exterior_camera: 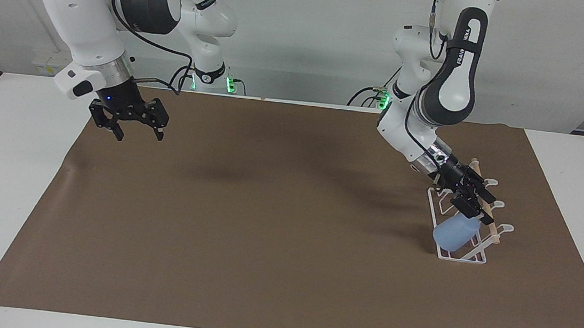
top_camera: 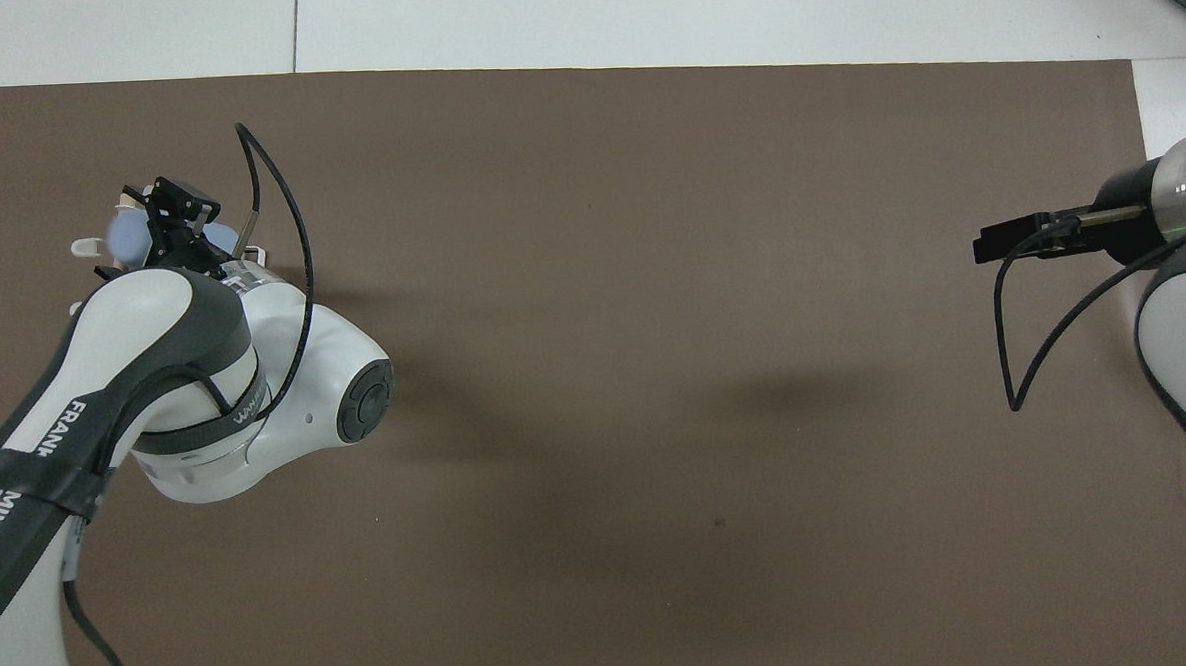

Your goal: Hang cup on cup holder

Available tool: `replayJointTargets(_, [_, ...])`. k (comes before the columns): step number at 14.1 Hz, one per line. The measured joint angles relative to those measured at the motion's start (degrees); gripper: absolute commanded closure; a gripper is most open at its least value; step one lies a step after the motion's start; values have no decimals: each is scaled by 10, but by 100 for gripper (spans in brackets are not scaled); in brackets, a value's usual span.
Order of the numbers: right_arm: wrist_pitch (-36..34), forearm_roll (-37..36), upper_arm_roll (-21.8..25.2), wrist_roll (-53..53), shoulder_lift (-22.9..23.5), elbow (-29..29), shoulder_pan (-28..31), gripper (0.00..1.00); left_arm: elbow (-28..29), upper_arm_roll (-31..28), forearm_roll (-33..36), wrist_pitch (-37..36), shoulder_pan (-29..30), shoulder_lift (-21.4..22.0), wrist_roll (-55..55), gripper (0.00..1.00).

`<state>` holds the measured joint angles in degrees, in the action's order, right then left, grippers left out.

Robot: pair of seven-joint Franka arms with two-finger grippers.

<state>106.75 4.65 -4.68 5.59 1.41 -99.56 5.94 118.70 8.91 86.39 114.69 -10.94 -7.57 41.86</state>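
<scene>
one left gripper (exterior_camera: 473,205): fingers spread, gripping nothing, you'll find it over the cup holder (exterior_camera: 462,255) and just above the cup. one right gripper (exterior_camera: 136,128): open, empty, waiting over the mat's (exterior_camera: 264,225) edge at the right arm's end. one cup (exterior_camera: 455,233): released, resting on the holder's prongs; whether it's properly hooked you cannot tell. left to do: confirm the seating, withdraw.

A matt light-blue plastic cup (exterior_camera: 455,233) sits on a glossy white wire cup holder (exterior_camera: 444,252) topped with pale wood.
</scene>
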Motion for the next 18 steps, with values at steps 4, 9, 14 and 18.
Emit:
replayJointTargets(4, [0,0,0,0,0,0,0,0,-18,-1,-27,7,1,6,3,0])
replayJointTargets(9, [0,0,0,0,0,0,0,0,-108,-5,-285,14,19,13,7,0])
replayJointTargets(14, [0,0,0,0,0,0,0,0,-152,-9,-515,-25,61,25,5,0])
replayJointTargets(18, [0,0,0,0,0,0,0,0,-187,-10,-662,-91,83,49,-45,0])
